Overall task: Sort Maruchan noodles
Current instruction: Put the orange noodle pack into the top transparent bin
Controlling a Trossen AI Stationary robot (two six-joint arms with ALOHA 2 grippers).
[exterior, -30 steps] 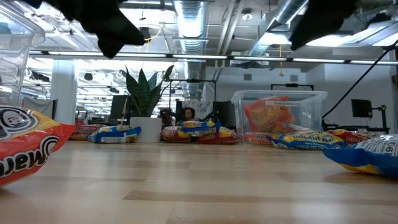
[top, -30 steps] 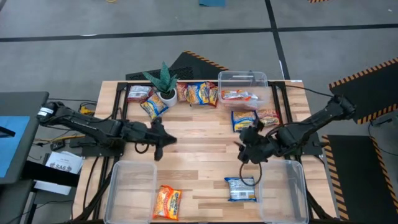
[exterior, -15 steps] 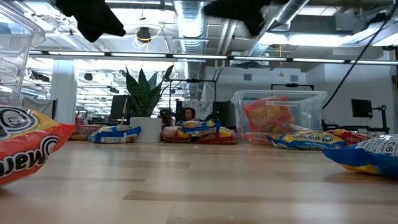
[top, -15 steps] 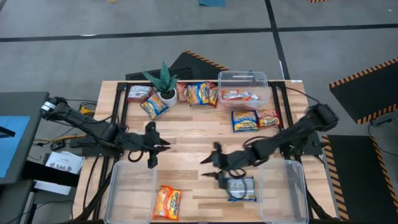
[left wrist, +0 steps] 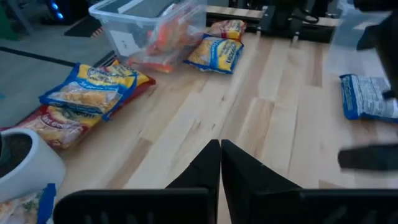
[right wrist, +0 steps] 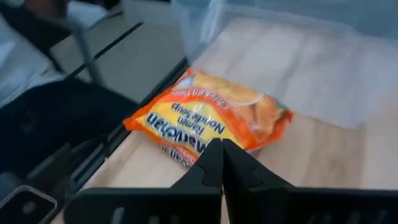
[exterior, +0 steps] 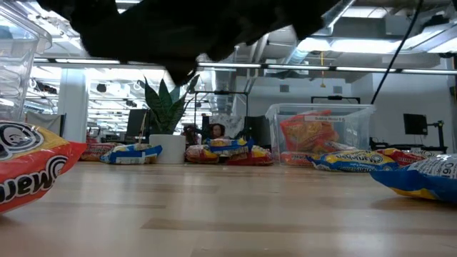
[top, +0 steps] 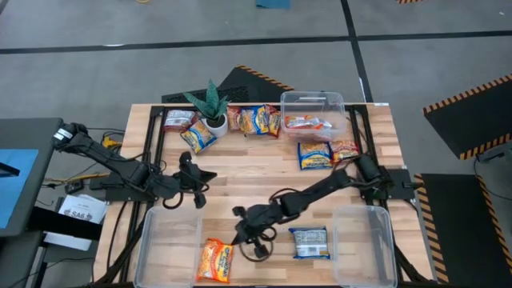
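Observation:
An orange-yellow Maruchan packet lies flat near the table's front edge, and a blue one lies to its right. More packets lie along the far edge and at the right. My right gripper is shut, reaching across from the right, and hovers just beyond the orange packet with nothing between its fingers. My left gripper is shut above bare table at the left middle, with nothing in it.
Clear bins stand at the front left, the front right and the far right; the far one holds a red packet. A spiky plant in a white pot stands at the far left. Bare wood lies mid-table.
My right gripper has swept from the table's right middle toward the near left, sinking toward the orange packet; it has turned and its spread fingers have shut. My left gripper has drawn back a little toward the left edge and swung toward the far side.

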